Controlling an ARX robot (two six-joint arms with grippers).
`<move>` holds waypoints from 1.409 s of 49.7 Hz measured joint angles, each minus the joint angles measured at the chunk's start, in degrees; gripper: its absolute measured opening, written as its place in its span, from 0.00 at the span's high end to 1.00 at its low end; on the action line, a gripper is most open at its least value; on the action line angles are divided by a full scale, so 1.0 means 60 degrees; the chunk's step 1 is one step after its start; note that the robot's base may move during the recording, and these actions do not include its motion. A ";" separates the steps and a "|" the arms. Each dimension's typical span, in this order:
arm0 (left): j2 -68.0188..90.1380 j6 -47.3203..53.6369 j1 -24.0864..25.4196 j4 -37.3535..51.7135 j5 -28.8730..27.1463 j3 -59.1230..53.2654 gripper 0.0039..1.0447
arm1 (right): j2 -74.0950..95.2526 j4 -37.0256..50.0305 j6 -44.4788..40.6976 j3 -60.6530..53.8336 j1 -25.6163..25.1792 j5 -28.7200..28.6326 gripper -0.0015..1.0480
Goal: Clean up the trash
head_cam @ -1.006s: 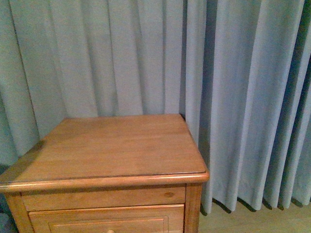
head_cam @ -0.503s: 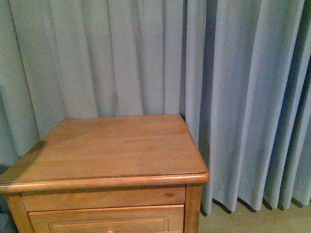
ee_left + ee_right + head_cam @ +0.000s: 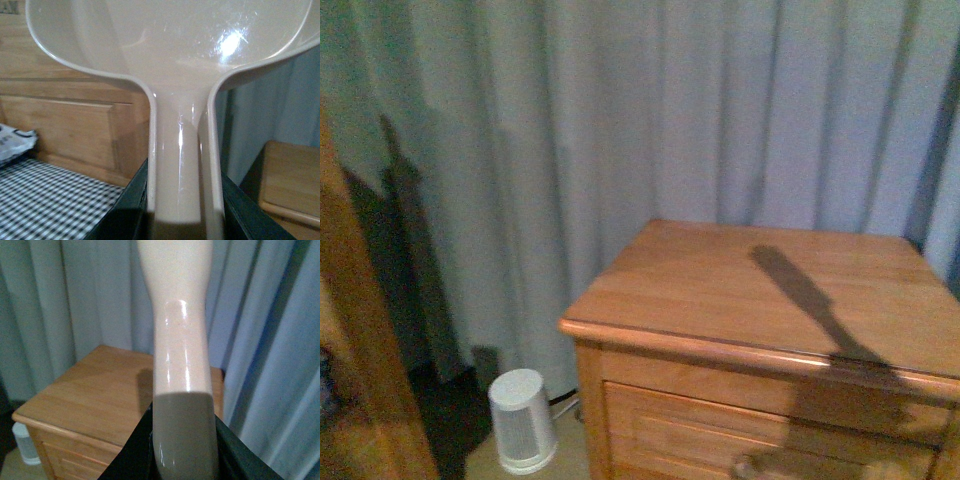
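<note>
The left claw point(image 3: 181, 212) is clamped around the dustpan point(image 3: 175, 45) by its stem, and the right claw point(image 3: 184, 447) grips a pale handle point(image 3: 179, 340).

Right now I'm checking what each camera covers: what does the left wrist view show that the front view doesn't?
Only the left wrist view shows the dustpan, its handle clamped in the left pincer. It also shows a checked cloth and a wooden panel behind it.

Only the front view shows a small white container on the floor, a drawer front and a long shadow across the cabinet top.

Both show the blue curtain and the wooden bedside cabinet.
</note>
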 joint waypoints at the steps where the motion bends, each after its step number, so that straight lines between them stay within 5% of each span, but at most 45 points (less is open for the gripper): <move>1: 0.0000 0.0000 0.0015 -0.0004 0.0018 -0.0004 0.74 | 0.0000 -0.0004 0.0000 -0.0015 -0.0004 0.0036 0.81; 70: -0.0018 -0.0011 0.0029 -0.0011 -0.0113 -0.0011 0.75 | 0.0025 0.0000 -0.0033 -0.0015 0.0036 -0.0069 0.81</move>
